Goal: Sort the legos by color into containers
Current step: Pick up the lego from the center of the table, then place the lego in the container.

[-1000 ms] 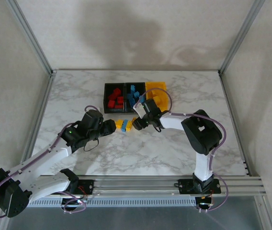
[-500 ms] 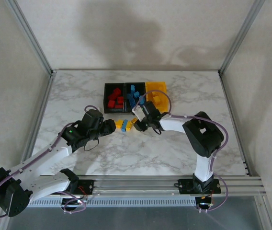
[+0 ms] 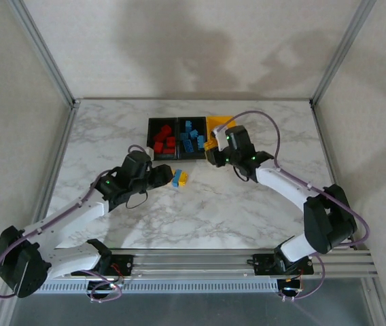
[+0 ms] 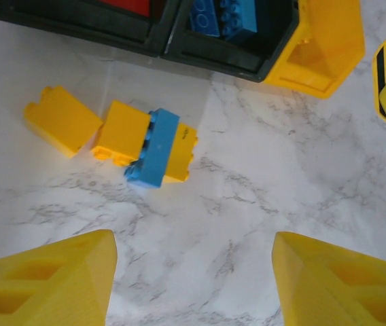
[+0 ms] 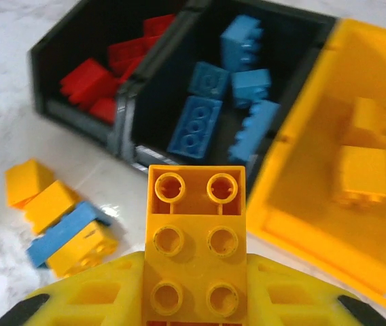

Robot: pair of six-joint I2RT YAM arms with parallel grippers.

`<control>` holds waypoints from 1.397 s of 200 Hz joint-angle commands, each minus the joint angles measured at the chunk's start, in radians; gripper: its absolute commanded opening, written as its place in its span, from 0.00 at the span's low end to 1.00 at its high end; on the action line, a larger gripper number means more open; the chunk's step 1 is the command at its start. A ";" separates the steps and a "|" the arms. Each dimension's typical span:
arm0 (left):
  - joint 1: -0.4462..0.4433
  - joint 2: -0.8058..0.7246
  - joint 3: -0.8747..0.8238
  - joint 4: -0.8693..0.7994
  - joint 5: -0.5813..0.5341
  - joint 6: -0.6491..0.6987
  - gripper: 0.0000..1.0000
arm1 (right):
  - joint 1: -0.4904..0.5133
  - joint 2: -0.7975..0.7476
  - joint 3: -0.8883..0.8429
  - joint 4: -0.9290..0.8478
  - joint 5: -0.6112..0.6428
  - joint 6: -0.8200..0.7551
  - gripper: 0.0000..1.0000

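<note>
The right tool (image 5: pixel 194 288) has just shut on a yellow lego (image 5: pixel 194 224) from the little pile (image 4: pixel 138 139) on the worktop (image 4: pixel 281 190) and lifted it up beside the yellow bin (image 5: pixel 302 227), so it can likely drop in soon, while the left tool (image 4: pixel 193 278) hangs open near the pile.

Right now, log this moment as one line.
left gripper: open, by loose bricks | right gripper: shut on yellow brick, near yellow bin

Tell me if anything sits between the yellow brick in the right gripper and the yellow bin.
Nothing visible does. The right gripper holds the yellow brick beside the open yellow bin, which has yellow bricks in it.
</note>
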 commanded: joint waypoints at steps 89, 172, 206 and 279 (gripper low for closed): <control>-0.107 0.127 0.151 0.099 0.014 -0.027 0.61 | -0.136 0.347 0.443 -0.298 0.074 0.234 0.33; -0.108 0.111 0.134 0.081 -0.009 -0.029 0.61 | -0.143 0.464 0.474 -0.285 0.041 0.252 0.36; -0.108 0.105 0.130 0.071 -0.018 -0.028 0.61 | -0.144 0.483 0.486 -0.284 0.043 0.256 0.40; -0.108 0.073 0.110 0.061 -0.047 -0.040 0.61 | -0.134 0.415 0.467 -0.257 0.025 0.270 0.47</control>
